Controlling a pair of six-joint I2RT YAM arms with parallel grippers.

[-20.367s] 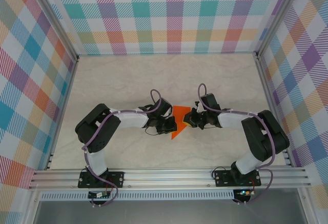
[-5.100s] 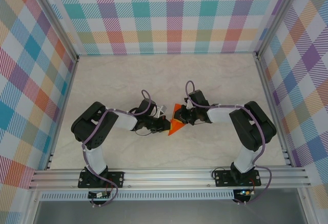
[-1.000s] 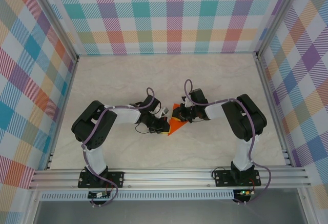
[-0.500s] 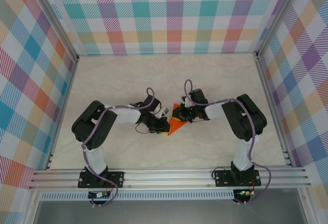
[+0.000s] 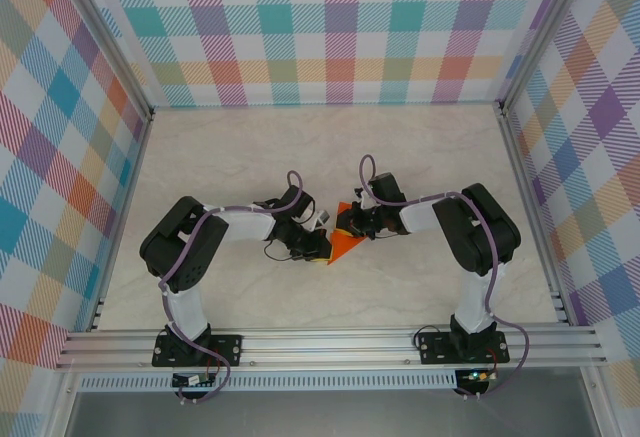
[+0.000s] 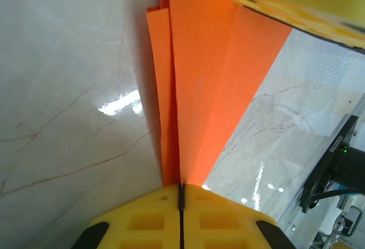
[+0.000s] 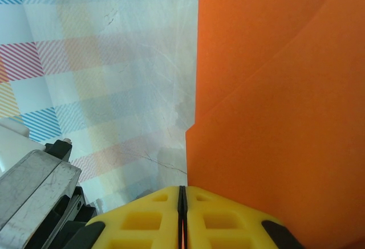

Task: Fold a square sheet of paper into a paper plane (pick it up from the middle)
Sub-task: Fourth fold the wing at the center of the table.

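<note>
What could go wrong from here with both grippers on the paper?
1. The left gripper is shut on the thin orange paper and the right gripper presses on it; any pull apart may tear it or slip it out.
2. In the left wrist view the folded layers splay at their free edges, so the next crease may land crooked.

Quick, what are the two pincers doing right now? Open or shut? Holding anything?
Left pincer: closed, pinching the folded orange paper.
Right pincer: nearly closed, pressing on the same orange paper.
</note>
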